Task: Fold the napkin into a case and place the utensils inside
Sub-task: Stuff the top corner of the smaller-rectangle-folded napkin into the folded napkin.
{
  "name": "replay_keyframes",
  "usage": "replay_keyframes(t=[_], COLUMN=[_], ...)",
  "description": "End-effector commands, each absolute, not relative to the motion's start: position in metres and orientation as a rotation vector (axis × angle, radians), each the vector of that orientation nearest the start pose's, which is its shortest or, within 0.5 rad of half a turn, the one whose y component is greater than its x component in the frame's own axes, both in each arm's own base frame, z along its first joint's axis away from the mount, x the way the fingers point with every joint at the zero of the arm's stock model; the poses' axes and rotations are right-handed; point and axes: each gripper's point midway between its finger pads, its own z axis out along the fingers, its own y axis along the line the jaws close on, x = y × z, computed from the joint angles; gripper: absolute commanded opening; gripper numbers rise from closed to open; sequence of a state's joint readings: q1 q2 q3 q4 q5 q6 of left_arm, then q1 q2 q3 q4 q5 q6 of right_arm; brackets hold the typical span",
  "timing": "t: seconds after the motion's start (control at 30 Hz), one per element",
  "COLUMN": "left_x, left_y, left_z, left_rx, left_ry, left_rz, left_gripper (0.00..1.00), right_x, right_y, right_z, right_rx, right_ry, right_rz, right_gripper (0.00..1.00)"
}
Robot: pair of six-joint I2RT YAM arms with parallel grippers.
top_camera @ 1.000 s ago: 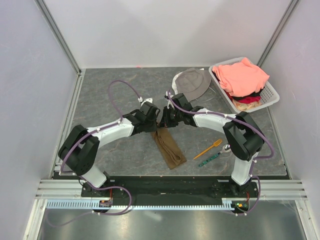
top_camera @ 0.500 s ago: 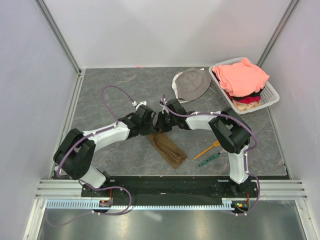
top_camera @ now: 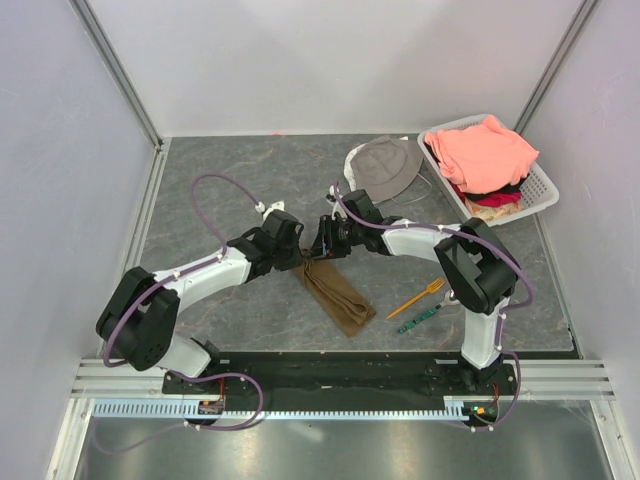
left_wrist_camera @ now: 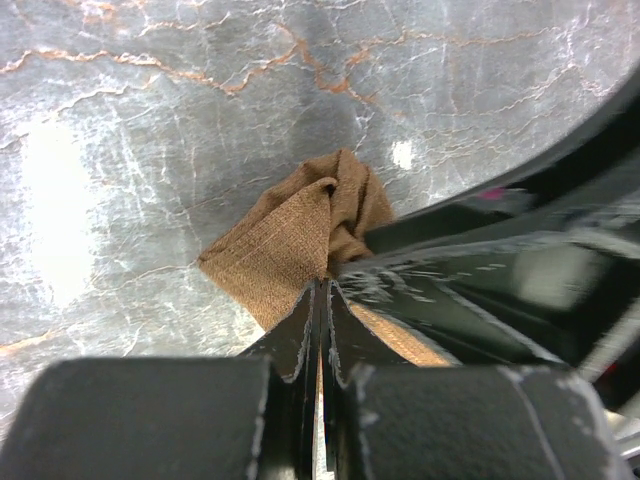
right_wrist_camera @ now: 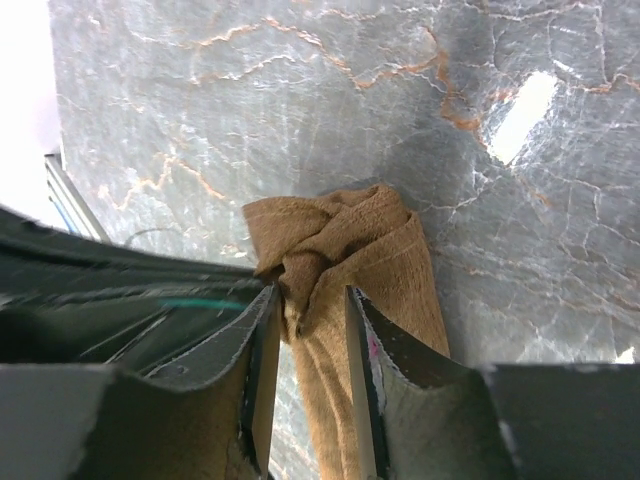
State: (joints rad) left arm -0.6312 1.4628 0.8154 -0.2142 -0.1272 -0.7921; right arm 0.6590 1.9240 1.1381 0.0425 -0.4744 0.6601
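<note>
On the table (top_camera: 230, 180), napkin (top_camera: 338, 295) long axis diagonal, far-left to near-right.

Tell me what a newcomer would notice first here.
Both arms meet at mid-table, the left gripper pinching and the right gripper opening at the far end of the folded brown napkin. At the far right, a white basket heaped with salmon-pink clothes stands out. An orange fork lies near the right arm.
</note>
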Motion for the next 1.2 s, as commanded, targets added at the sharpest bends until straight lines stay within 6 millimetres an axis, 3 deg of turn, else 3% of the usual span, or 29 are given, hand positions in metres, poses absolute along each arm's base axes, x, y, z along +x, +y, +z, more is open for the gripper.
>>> replay_keyframes(t=[0.0,0.23,0.33,0.47,0.57,0.67,0.7,0.8,0.83,0.9,0.97,1.17], left_x=[0.295,0.295,0.295,0.293,0.294,0.294,0.294,0.293,0.292,0.291,0.29,0.288], left_y=[-0.221,-0.222,-0.222,-0.225,-0.229,-0.23,-0.229,-0.222,-0.219,-0.216,-0.213,-0.213], left_z=[0.077,0.083,0.084,0.082,0.08,0.076,0.076,0.071,0.069,0.069,0.068,0.069], left_rx=[-0.294,-0.293,-0.294,-0.292,-0.294,-0.305,-0.313,-0.341,-0.341,-0.346,-0.346,-0.342], left_ry=[2.423,2.41,2.405,2.409,2.409,2.422,2.423,2.428,2.433,2.43,2.432,2.431], left_rz=[-0.512,-0.526,-0.533,-0.555,-0.58,-0.578,-0.571,-0.536,-0.528,-0.511,-0.501,-0.51], left_gripper=[0.02,0.02,0.02,0.02,0.02,0.02,0.02,0.02,0.02,0.02,0.02,0.02], right_x=[0.299,0.298,0.295,0.291,0.281,0.273,0.274,0.292,0.292,0.295,0.295,0.289], right_y=[0.365,0.366,0.371,0.382,0.4,0.41,0.411,0.384,0.38,0.368,0.364,0.358], right_z=[0.08,0.08,0.074,0.063,0.057,0.036,0.036,0.039,0.042,0.051,0.06,0.067], right_rx=[-0.315,-0.316,-0.308,-0.314,-0.328,-0.368,-0.382,-0.311,-0.31,-0.315,-0.322,-0.329], right_ry=[2.465,2.463,2.468,2.484,2.492,2.528,2.525,2.524,2.521,2.514,2.498,2.492], right_rz=[1.198,1.214,1.245,1.267,1.326,1.317,1.319,1.273,1.271,1.249,1.25,1.239], right_gripper=[0.41,0.39,0.31,0.1,0.03,0.02,0.02,0.07,0.16,0.25,0.35,0.45])
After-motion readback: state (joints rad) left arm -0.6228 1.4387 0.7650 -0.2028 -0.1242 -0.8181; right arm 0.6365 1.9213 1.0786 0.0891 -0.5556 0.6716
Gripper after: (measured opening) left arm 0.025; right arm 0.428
